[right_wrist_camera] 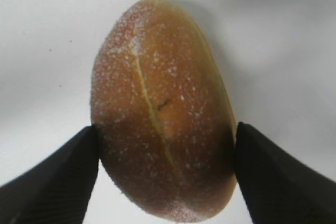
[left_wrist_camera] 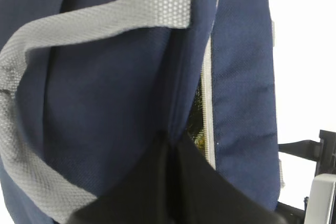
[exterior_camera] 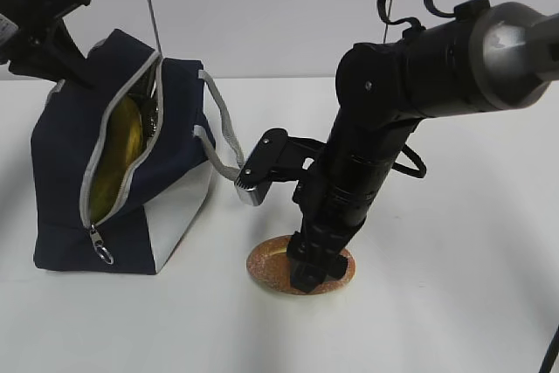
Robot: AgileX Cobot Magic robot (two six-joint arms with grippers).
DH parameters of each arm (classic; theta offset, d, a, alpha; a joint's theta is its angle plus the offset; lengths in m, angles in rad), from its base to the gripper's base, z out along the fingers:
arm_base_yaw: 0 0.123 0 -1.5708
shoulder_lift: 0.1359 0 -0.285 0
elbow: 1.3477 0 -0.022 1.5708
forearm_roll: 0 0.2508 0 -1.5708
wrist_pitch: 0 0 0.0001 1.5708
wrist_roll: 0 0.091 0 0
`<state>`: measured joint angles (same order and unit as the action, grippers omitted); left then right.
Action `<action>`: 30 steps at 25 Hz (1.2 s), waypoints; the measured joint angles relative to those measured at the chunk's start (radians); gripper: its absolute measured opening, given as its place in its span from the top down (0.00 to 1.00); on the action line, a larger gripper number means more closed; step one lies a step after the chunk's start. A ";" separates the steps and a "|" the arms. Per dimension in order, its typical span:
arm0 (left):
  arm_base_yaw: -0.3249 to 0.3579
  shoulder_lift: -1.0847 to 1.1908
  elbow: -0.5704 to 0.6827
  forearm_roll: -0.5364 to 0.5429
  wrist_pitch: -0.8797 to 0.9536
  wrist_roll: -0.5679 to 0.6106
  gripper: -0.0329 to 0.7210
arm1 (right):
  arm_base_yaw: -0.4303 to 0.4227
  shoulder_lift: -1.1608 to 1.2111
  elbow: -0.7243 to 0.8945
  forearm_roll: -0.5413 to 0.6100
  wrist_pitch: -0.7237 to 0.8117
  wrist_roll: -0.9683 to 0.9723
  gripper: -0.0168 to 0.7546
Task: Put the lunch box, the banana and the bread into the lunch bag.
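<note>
The lunch bag [exterior_camera: 175, 128] stands at the left with its zipper mouth gaping. The banana [exterior_camera: 122, 155] lies inside it, yellow behind the zipper edge. My left gripper [exterior_camera: 70, 72] is shut on the bag's upper back rim; in the left wrist view its fingers [left_wrist_camera: 157, 187] pinch a navy fabric fold. The bread [exterior_camera: 266, 264] rests on the table right of the bag. My right gripper [exterior_camera: 310, 279] comes down onto it, and in the right wrist view the bread [right_wrist_camera: 157, 108] sits between both fingers [right_wrist_camera: 63, 177], which press its sides. The lunch box is hidden.
A grey strap handle [exterior_camera: 223, 128] loops from the bag's right side toward the right wrist camera housing [exterior_camera: 262, 168], close to it. The zipper ring pull [exterior_camera: 103, 252] hangs at the bag's lower front. White table [exterior_camera: 454, 303] extends right and forward.
</note>
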<state>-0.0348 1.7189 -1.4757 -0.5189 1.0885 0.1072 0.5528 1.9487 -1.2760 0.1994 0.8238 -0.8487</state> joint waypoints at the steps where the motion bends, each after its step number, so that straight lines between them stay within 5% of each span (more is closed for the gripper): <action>1: 0.000 0.000 0.000 0.000 0.000 0.000 0.96 | 0.000 0.000 0.000 0.000 0.002 -0.007 0.22; 11: 0.000 0.000 0.000 0.000 0.000 0.003 0.96 | 0.000 0.000 0.000 0.000 0.002 -0.047 0.48; 30: 0.000 0.000 0.000 0.001 0.000 0.003 0.96 | 0.000 -0.050 -0.250 -0.010 0.382 0.080 0.51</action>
<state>-0.0348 1.7189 -1.4757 -0.5181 1.0885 0.1104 0.5528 1.8989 -1.5260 0.1896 1.2060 -0.7691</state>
